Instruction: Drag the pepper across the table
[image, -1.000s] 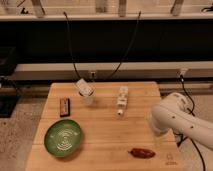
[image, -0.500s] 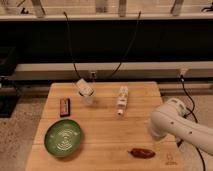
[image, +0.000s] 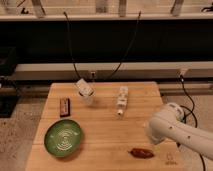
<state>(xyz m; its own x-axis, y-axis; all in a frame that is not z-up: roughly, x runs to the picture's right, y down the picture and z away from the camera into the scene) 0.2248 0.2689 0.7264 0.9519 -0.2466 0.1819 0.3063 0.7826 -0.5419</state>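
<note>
Backdrop: dark wall panel w/ pale ledge across mid frame; two black cables hang down toward table's far edge.
Table: light wood butcher-block, fills lower half; small logo mark at lower-right corner.
Pepper: dark red-brown, lying flat on table, lower right of frame, nr front edge, left of logo.
Arm: bulky white link, lower right, just above & right of pepper; not seen touching it.
Gripper: hidden behind arm's white link at lower right; open/closed – can't tell.
Green plate: lower left, well apart from pepper.
Brown block: left side, above plate.
Cup: pale, tilted, upper-centre-left.
White bottle: lying down, centre.
</note>
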